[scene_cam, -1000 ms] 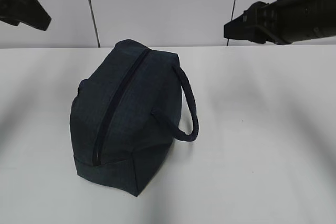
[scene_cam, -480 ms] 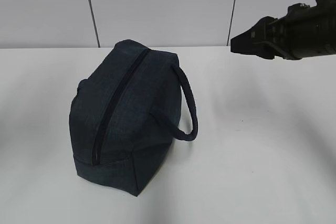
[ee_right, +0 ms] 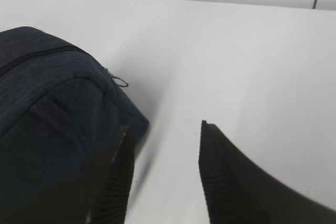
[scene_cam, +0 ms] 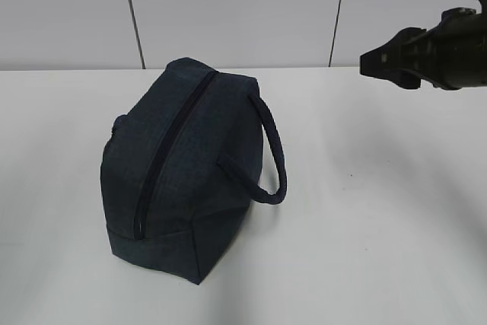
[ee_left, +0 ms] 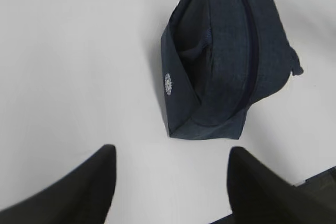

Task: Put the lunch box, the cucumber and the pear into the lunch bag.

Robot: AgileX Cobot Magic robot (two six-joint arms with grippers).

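The dark navy lunch bag (scene_cam: 186, 165) stands on the white table (scene_cam: 380, 211), its zipper shut and its strap handle (scene_cam: 272, 154) looping out to the right. It also shows in the left wrist view (ee_left: 226, 56) and the right wrist view (ee_right: 47, 124), where its silver ring pull (ee_right: 119, 82) shows. My right gripper (scene_cam: 374, 61) hangs open and empty, high at the right, clear of the bag; in its own view (ee_right: 165, 129) the jaws stand apart. My left gripper (ee_left: 170, 153) is open and empty above bare table, out of the exterior view. Lunch box, cucumber and pear are out of view.
A grey panelled wall (scene_cam: 228, 13) stands behind the table's far edge. A dark edge (ee_left: 320, 177) shows at the lower right of the left wrist view.
The left arm has withdrawn out of the exterior view at the upper left. The right gripper has pulled back to the right. The bag has not moved.
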